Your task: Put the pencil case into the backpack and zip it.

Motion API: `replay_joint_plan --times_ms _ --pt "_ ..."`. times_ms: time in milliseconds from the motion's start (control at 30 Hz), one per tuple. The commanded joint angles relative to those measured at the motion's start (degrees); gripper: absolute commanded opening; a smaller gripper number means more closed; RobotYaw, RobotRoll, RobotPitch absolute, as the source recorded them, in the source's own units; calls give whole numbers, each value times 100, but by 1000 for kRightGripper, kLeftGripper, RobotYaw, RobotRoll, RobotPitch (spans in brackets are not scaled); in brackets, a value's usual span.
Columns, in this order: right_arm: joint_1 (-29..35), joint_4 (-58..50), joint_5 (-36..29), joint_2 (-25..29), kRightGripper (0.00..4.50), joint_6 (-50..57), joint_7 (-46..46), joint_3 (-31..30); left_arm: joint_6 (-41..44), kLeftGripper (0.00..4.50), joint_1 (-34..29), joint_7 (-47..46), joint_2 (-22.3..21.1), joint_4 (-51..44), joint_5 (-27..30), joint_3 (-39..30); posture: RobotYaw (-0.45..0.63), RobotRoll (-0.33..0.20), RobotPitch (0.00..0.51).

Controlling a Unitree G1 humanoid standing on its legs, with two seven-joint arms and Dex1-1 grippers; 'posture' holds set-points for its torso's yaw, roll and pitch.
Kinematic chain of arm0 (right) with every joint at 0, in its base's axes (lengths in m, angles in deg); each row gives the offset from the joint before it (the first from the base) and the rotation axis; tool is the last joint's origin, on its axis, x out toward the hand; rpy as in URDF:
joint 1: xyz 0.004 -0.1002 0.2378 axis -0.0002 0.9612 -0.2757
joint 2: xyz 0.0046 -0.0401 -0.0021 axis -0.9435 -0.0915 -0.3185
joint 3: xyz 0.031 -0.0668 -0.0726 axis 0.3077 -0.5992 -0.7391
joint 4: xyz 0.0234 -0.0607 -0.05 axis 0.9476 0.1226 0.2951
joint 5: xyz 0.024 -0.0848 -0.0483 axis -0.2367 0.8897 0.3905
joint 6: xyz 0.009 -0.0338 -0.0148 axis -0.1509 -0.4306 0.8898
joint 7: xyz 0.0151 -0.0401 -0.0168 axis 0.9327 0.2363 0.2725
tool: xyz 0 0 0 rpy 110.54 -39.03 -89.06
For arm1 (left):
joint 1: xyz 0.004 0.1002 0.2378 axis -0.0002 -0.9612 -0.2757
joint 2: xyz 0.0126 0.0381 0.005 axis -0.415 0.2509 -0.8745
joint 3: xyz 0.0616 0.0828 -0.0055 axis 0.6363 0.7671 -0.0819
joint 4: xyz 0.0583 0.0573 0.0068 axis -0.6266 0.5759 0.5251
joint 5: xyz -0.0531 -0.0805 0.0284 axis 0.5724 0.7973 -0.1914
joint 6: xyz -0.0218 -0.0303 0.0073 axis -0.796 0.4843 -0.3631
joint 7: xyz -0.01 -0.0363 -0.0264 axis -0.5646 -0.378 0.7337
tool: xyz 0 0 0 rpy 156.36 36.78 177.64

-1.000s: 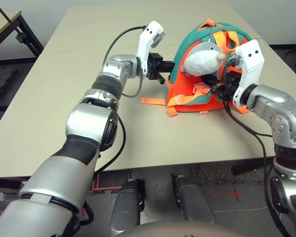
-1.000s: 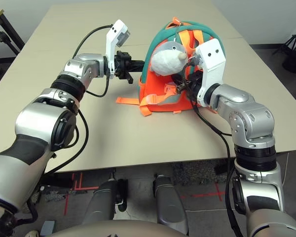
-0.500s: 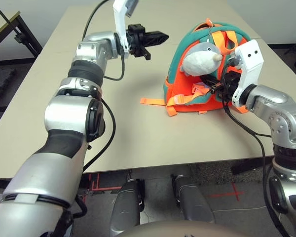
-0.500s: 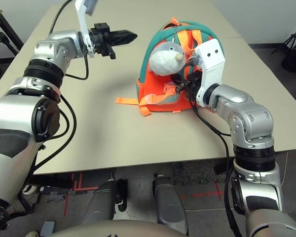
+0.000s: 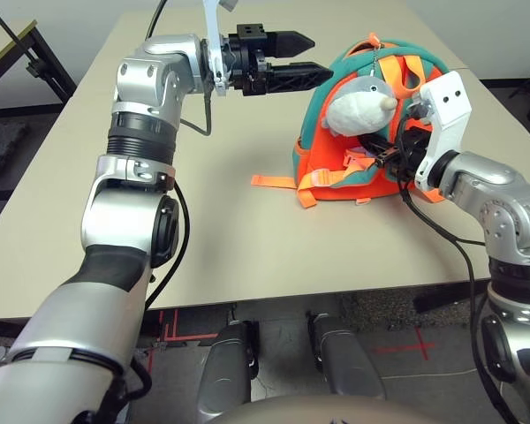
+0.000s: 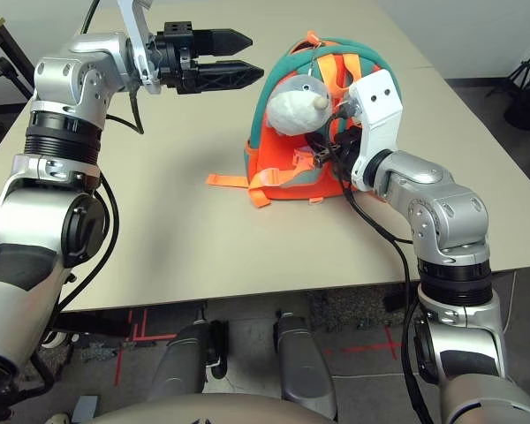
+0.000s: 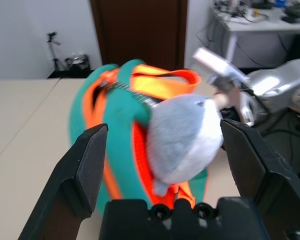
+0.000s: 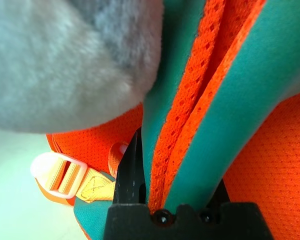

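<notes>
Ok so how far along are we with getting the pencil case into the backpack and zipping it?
Done: can't confirm; the backpack stands on the table, but whether the case is inside is hidden. In hand: the right gripper grips a teal-and-orange strap; the left gripper is open beside the backpack, holding nothing. Left: probably the zipping, as neither gripper is on a zipper.

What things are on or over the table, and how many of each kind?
Backpack: 1
Plush animal: 1
Pincers, left and right: 2
Total: 4
</notes>
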Motion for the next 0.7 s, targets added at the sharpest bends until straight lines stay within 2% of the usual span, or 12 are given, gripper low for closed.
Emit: replay_joint_plan --times_ms 33,300,500,700 --pt "31 61 48 -44 404 -68 -13 -71 46 4500 -40 19 114 -101 152 108 -224 0 126" --pt "31 66 81 -83 404 -103 -17 -65 -109 4500 -49 92 367 66 54 457 -231 0 118" --pt "26 52 95 -119 404 -108 4 -58 -692 4500 -34 -40 690 772 -323 840 -240 0 119" --pt "48 6 110 -140 404 -80 27 -23 -1061 4500 46 -117 801 1178 -490 905 -249 0 118"
